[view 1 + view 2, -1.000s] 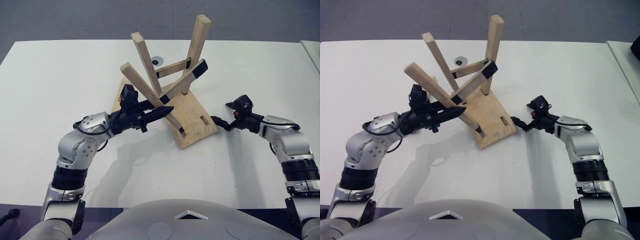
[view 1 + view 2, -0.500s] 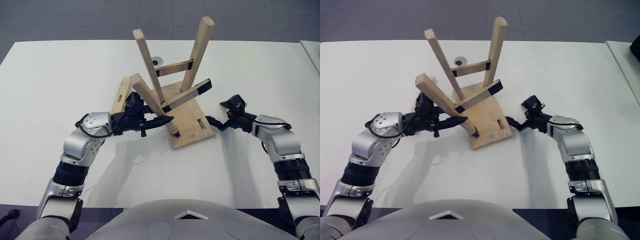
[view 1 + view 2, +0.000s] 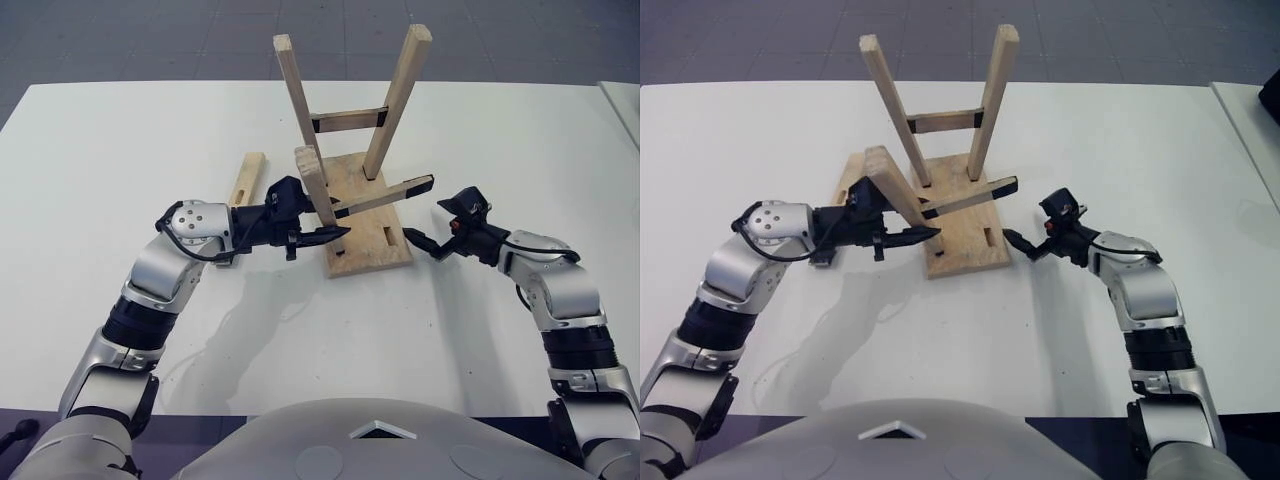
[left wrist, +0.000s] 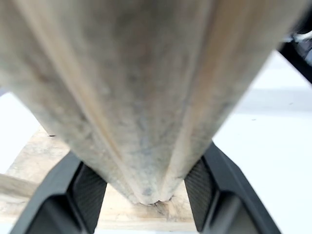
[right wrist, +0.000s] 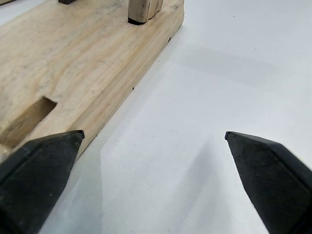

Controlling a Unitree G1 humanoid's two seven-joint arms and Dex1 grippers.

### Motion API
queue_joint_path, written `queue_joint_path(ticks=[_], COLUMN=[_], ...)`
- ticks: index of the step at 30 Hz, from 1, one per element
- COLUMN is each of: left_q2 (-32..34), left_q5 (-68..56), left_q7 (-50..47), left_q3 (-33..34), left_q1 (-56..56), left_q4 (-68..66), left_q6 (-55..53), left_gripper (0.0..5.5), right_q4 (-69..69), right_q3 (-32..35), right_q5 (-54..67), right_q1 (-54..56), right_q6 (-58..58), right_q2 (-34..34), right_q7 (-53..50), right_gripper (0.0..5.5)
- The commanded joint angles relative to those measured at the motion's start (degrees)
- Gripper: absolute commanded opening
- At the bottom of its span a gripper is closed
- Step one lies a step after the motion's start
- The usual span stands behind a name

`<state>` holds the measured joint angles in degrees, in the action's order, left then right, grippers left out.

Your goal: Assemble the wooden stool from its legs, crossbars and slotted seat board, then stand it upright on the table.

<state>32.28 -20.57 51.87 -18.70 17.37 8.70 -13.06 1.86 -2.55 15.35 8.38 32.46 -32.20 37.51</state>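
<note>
The stool stands upside down, its slotted seat board lying flat on the white table. Two legs rise from the board's far side, joined by a crossbar. My left gripper is shut on a third leg at the board's near left corner; in the left wrist view that leg sits between the pads. A second crossbar runs right from this leg. My right gripper is open beside the board's right edge, holding nothing.
One loose leg lies flat on the table, left of the board. An unfilled slot shows in the board near my right gripper. A second table's edge is at the far right. The near table area is bare.
The stool was at an angle on the table; it has turned clockwise and sits straighter. My left gripper swung toward the board with the leg. My right gripper shifted slightly left.
</note>
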Motion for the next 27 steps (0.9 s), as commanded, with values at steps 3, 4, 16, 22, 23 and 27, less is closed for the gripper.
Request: queue_joint_path(ticks=[3,4,16,22,23,27], left_q2=[3.8,3.7,2.3,0.4,0.0,-0.5], left_q5=[18.4,18.9,16.5,8.2,6.7,2.6], left_q7=[-8.4,-8.4,-6.2,-4.6,-4.2,-2.5], left_q3=[-7.8,-8.1,-7.8,-3.0,-2.1,1.8], left_q1=[-11.4,-11.1,0.2,4.5,4.9,4.5], left_q4=[-12.6,-14.1,-21.3,-17.5,-16.7,-13.3], left_q6=[5.2,6.8,11.9,11.6,10.8,7.0], left_gripper=[2.03,2.03,2.04,2.04,2.04,2.90], right_q4=[3.6,3.7,3.4,3.5,3.6,3.8], right_q3=[-1.2,-1.2,-0.5,-0.2,-0.2,-0.2], right_q5=[2.1,2.2,2.3,2.2,2.3,2.4], right_q1=[-2.0,-2.2,-1.5,-1.8,-1.8,-1.9], right_q6=[1.8,1.9,2.3,2.5,2.6,2.9], right_q2=[2.5,2.6,3.3,3.7,3.7,3.8], right_q7=[1.1,1.1,1.1,1.1,1.1,1.0], right_gripper=[5.40,5.40,5.40,5.40,5.40,5.40])
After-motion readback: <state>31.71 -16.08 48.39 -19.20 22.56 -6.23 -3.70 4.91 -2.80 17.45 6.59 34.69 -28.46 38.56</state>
